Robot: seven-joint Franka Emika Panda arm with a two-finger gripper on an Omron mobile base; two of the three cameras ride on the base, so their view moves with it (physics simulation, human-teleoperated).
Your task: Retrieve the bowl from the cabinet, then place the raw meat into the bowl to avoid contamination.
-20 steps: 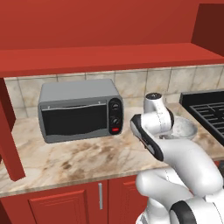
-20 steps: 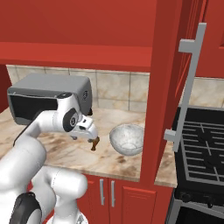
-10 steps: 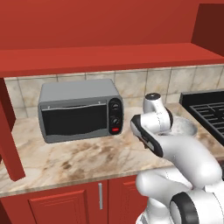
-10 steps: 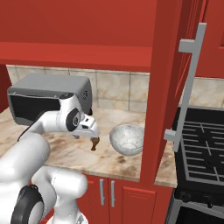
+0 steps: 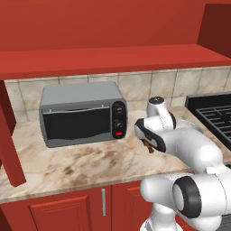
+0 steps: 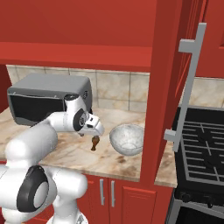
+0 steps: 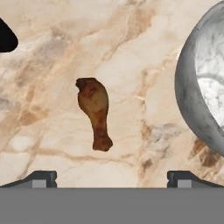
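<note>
My tool (image 7: pixel 111 177) hangs with its jaws spread wide and empty above the worktop (image 7: pixel 52 57), looking straight down. The raw meat (image 7: pixel 95 111) lies flat on the marbled surface directly below, touching neither finger. In the hand view it sits a little to the left of the midline between my fingertips, so I judge I need only a slight sideways correction before descending.

What the coming move turns on is the drumstick's long axis. In the hand view it runs nearly up and down, tilted a touch, with the thick end far from my fingers and the narrow bone end nearer them. My two fingers stand left and right of it, so the closing line already crosses the axis almost squarely. I would close on the thick part rather than the thin end.

The bowl (image 6: pixel 127 138) is out of the cabinet (image 6: pixel 168 65) and stands upright on the worktop, near the meat but apart from it, on its right in the right base view. The toaster oven (image 5: pixel 82 114) stands behind.
</note>
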